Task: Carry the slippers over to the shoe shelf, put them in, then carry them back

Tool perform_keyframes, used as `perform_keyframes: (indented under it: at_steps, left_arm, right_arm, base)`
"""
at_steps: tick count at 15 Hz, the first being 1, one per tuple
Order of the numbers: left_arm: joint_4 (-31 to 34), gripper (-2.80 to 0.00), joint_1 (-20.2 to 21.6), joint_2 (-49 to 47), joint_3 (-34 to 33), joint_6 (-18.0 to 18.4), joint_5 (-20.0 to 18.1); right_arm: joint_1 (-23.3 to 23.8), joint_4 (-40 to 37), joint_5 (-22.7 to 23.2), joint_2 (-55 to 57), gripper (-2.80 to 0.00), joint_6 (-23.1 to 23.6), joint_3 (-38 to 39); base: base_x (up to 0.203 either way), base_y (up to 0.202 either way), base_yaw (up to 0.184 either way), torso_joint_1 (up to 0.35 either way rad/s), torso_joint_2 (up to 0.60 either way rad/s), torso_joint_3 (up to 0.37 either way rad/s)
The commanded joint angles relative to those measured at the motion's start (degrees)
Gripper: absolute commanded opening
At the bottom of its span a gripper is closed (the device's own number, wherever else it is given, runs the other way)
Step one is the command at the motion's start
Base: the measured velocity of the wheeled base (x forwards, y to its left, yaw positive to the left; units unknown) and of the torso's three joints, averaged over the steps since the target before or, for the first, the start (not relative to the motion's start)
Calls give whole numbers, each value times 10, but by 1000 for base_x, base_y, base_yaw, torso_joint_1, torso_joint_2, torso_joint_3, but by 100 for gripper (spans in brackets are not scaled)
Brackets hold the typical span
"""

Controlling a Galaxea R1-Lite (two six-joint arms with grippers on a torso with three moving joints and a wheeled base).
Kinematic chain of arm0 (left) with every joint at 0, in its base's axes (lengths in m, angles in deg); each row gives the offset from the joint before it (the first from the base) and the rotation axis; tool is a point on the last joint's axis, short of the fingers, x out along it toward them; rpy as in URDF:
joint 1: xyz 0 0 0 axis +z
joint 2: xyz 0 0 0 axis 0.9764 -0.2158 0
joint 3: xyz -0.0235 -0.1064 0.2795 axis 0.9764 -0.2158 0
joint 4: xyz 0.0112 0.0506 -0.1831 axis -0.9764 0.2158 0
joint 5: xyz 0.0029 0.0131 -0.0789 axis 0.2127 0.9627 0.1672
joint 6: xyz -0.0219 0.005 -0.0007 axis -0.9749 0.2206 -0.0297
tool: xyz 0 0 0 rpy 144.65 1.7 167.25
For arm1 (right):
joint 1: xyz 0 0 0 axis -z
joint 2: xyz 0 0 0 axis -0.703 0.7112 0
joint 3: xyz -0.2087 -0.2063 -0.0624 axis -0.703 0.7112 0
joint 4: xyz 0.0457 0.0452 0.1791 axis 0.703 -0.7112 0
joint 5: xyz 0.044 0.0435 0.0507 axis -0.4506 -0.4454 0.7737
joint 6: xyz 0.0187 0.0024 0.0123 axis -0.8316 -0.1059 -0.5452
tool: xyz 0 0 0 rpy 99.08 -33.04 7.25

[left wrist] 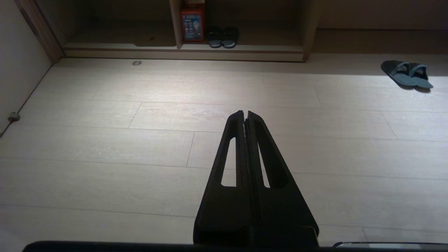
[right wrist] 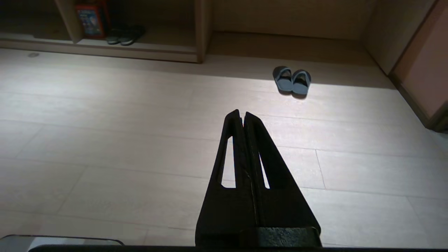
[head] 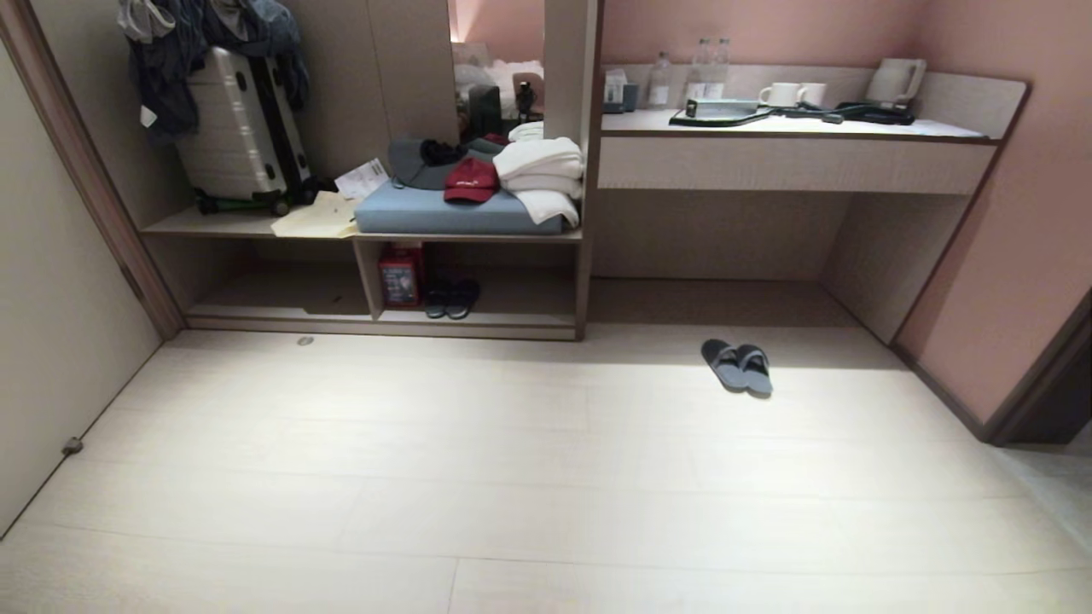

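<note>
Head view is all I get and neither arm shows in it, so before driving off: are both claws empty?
Observer: Yes. The left claw is shut on nothing, above bare floor.
Operator: And the right?
Observer: The right claw is shut and empty too, aimed toward the slippers but well short of them.
Operator: What's the red thing in the shoe shelf?
Observer: A red box with printed pictures, against the divider, beside the black pair.
</note>
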Motion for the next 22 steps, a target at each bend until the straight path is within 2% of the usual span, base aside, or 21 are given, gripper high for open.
perform_keyframes:
  at_steps: [1,6,22]
  left_arm:
    - [0,-280,0,0,0,0,0]
    - [0,-280,1,0,0,1,0]
    - [0,-280,1,0,0,2,0]
  right_arm:
    - [0,1,0,0,-280,0,1]
    - [0,1,0,0,-280,0,1]
    - [0,0,-1,0,-280,-1,1]
  base:
    - [-196,0,-1,2,5,2]
    - [-176,0,2,0,0,1]
    - [0,0,0,0,0,0]
